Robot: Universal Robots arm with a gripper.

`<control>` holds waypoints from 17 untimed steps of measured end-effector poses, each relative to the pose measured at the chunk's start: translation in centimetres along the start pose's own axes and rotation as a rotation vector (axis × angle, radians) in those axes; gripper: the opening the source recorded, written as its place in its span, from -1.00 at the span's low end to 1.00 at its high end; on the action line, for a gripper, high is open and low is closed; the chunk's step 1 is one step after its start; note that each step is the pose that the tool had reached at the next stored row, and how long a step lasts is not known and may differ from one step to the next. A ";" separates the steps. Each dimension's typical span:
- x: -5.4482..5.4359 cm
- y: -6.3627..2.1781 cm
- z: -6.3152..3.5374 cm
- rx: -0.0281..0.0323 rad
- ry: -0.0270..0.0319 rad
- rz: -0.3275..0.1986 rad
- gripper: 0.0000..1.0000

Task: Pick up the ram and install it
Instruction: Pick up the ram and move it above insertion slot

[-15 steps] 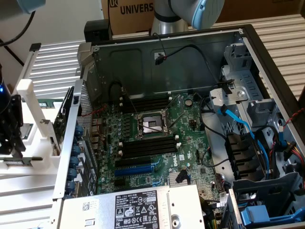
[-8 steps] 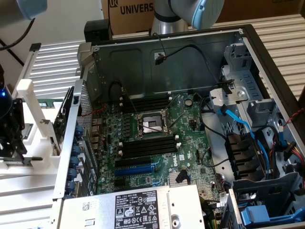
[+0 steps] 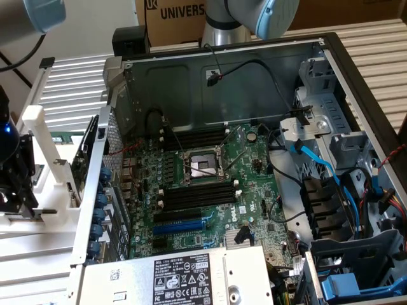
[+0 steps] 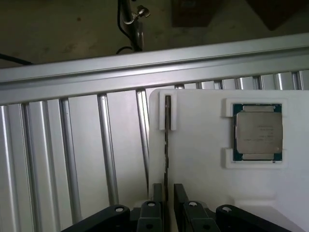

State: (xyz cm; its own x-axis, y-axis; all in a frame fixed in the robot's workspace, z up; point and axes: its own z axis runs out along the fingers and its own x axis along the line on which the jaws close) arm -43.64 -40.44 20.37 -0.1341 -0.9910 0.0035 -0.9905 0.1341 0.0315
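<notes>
Open jaws either side of the ram (image 4: 167,140) (edge-on in the white holder (image 4: 203,159))

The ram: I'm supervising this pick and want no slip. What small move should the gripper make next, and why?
Probably close the gripper gently. Its open fingers appear to straddle the ram, which stands on edge in the white holder, roughly centred between them.

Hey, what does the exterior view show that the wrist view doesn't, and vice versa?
Exterior view: the open grey computer case with its green motherboard and long black memory slots. Wrist view: a square silver processor chip, and the thin ram stick edge-on between the tips of the open black pincer. Both: that pincer, the white plastic holder, the ribbed metal table.
</notes>
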 end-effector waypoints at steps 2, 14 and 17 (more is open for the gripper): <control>0.0 0.01 0.20 -0.0001 0.0004 0.000 -0.51; 0.0 0.00 0.45 0.0001 0.0007 0.000 -0.76; 0.0 0.00 0.45 0.0001 0.0007 0.000 -0.76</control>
State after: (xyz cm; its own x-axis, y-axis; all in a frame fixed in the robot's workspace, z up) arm -43.65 -40.43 19.92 -0.1341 -0.9910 0.0043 -0.9905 0.1342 0.0314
